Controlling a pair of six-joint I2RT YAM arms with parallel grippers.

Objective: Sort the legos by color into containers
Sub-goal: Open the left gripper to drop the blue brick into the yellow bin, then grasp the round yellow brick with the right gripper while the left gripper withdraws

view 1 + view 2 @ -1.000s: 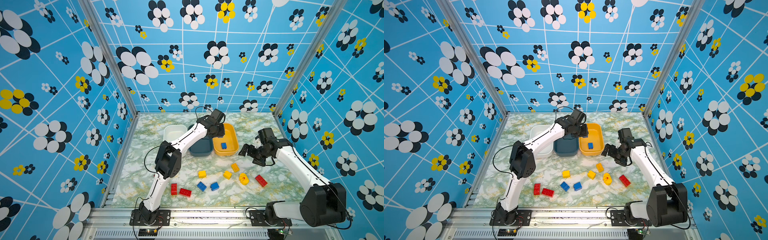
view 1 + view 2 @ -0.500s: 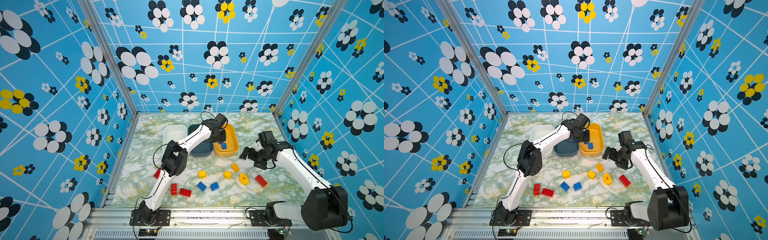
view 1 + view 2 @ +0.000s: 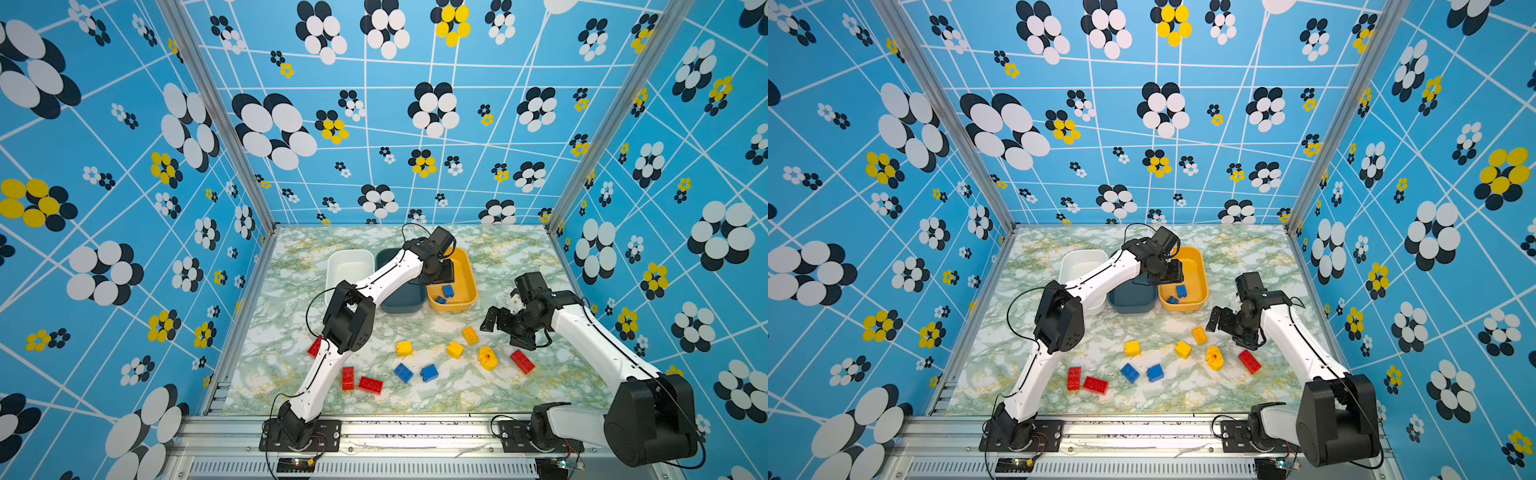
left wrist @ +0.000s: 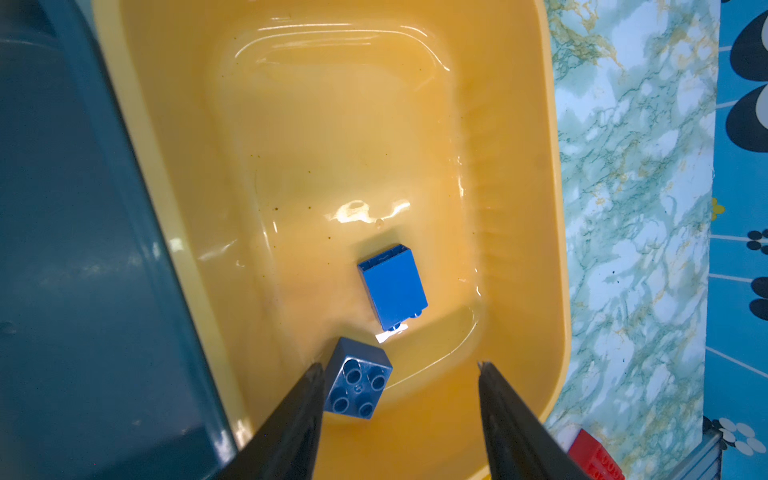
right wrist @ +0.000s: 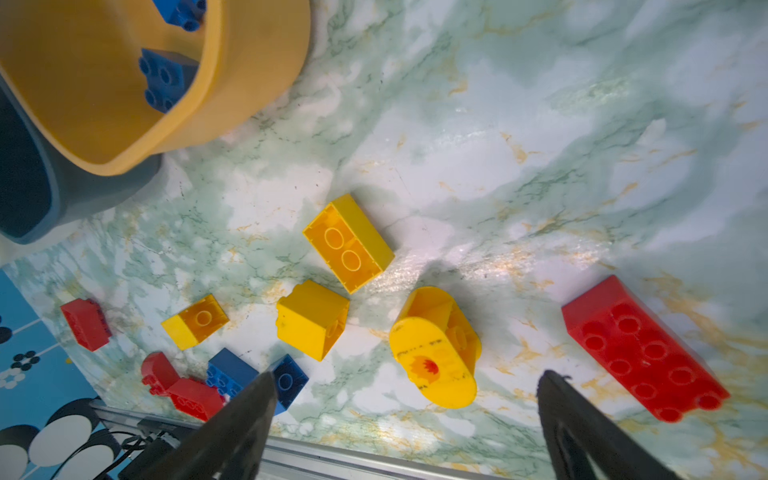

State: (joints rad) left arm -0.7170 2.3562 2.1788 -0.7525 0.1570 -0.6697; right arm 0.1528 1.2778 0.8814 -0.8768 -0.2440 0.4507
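A second blue brick [image 3: 440,299] has been let go into the yellow tub [image 3: 465,274] since a second ago, when only the first blue brick [image 3: 447,290] was lying there. The left gripper [image 3: 446,270], shut then, is now shown with jaws spread over the tub. In the left wrist view the second blue brick [image 4: 357,386] is seen tilted against the tub's near wall, studs toward the camera. It lies just beside one finger [image 4: 295,415], and nothing is pinched. The yellow tub is set at the far side of the marble table [image 3: 507,257], rightmost in a row. The teal tub [image 3: 401,301] is just beside it and the white tub [image 3: 349,262] is at the left end. The right gripper [image 3: 505,331] is held above the table's right side, jaws spread wide and empty. Near it on the table are scattered three yellow bricks [image 3: 454,349], a rounded yellow piece [image 3: 487,358] and a red brick [image 3: 522,361]. Two more blue bricks [image 3: 403,372] are left near the middle, and three red bricks [image 3: 370,385] lie by the left arm.
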